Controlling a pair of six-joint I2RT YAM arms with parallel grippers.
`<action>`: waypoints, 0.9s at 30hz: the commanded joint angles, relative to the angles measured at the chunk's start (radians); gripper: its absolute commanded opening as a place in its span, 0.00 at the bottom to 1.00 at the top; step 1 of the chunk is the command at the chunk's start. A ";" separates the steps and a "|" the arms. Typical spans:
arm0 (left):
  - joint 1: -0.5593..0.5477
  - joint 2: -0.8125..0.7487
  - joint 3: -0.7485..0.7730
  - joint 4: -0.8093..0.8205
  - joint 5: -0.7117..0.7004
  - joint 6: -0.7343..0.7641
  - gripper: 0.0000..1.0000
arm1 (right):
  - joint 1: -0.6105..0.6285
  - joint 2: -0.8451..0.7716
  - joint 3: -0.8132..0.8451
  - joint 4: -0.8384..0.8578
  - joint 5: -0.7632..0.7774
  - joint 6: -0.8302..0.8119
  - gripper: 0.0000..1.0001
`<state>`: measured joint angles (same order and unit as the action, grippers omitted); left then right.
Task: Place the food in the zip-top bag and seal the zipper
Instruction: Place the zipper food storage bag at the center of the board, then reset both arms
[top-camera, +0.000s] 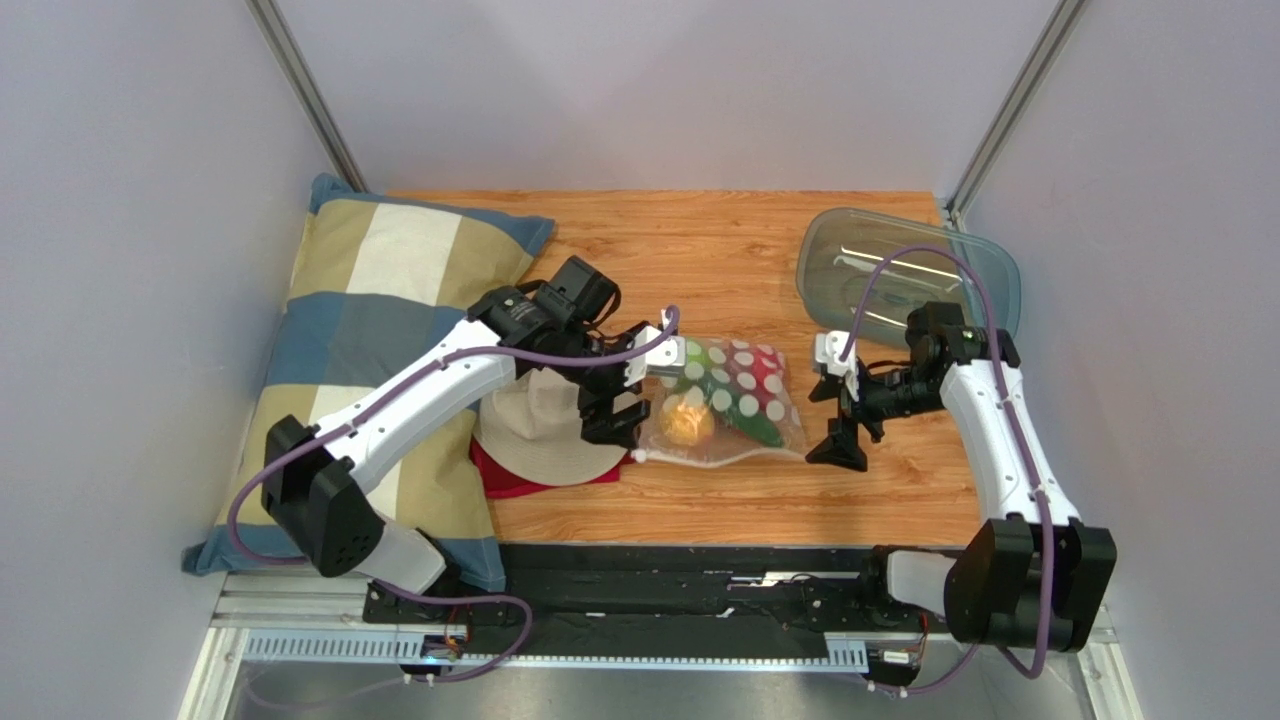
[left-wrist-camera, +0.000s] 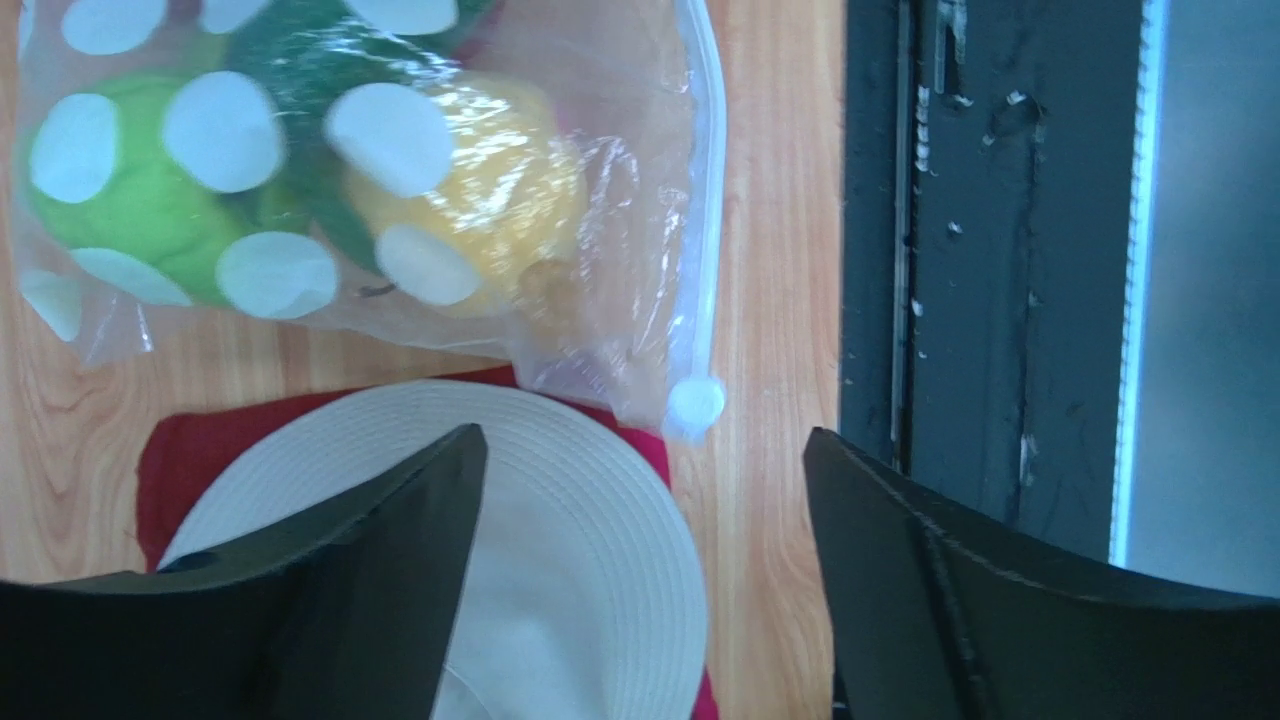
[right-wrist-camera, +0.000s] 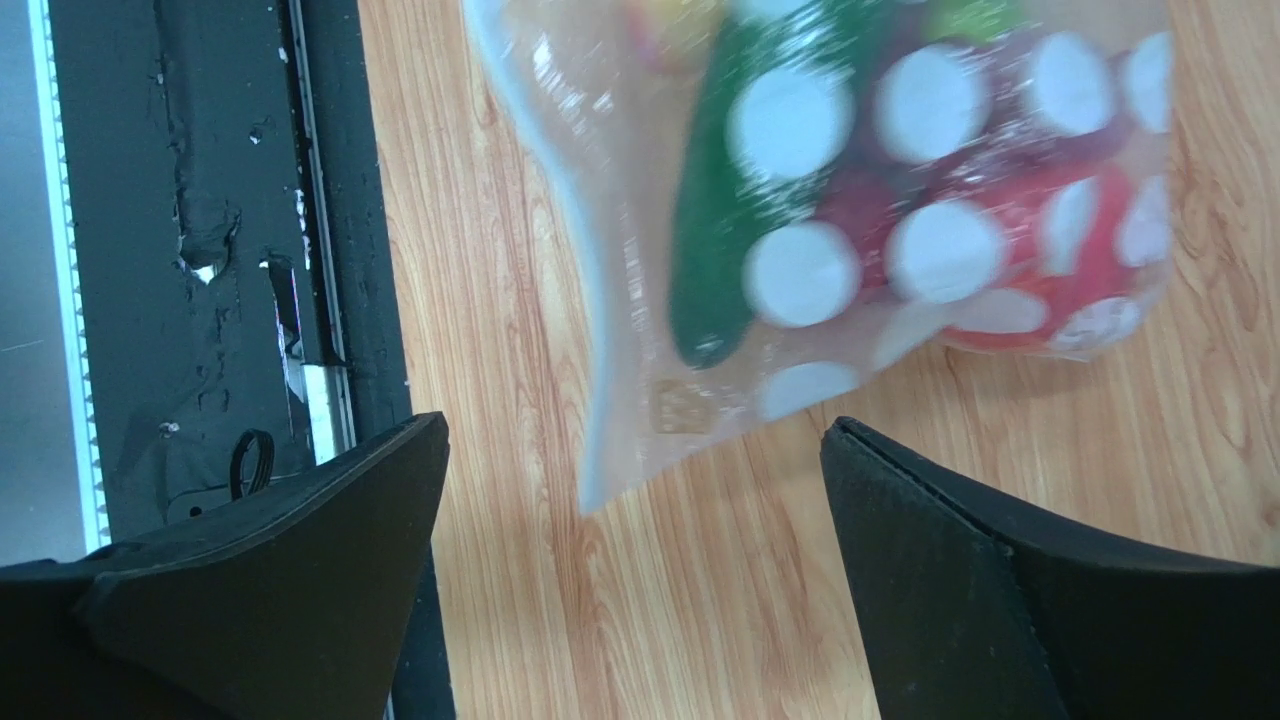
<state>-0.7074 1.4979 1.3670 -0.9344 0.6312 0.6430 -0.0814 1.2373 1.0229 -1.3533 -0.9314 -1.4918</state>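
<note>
The zip-top bag is dropping to the wood table between my two grippers, with the food inside it. Through the dotted plastic I see a green ball, an orange-yellow ball, a dark green long piece and a red ball. The zipper runs along the bag's near edge, its strip ending at a small white round tab. My left gripper stands open and empty just off the bag's left end. The right gripper is open and empty just off the bag's right corner.
A beige hat rests on a red cloth under the left gripper. A checked pillow fills the left side. A grey translucent tray sits at the back right. A black rail borders the near table edge.
</note>
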 joint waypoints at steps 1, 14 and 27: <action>-0.004 -0.090 0.035 -0.112 0.065 0.052 0.99 | 0.002 -0.088 0.092 -0.155 -0.013 0.068 1.00; 0.380 0.203 0.719 -0.136 0.108 -0.572 0.99 | -0.020 0.026 0.373 0.592 0.026 1.185 1.00; 0.669 0.294 0.675 -0.092 0.004 -0.651 0.99 | -0.147 0.407 0.522 0.698 0.215 1.458 1.00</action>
<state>-0.0788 1.8156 2.1334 -1.0256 0.6716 0.0330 -0.2001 1.6245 1.5497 -0.6930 -0.7631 -0.1387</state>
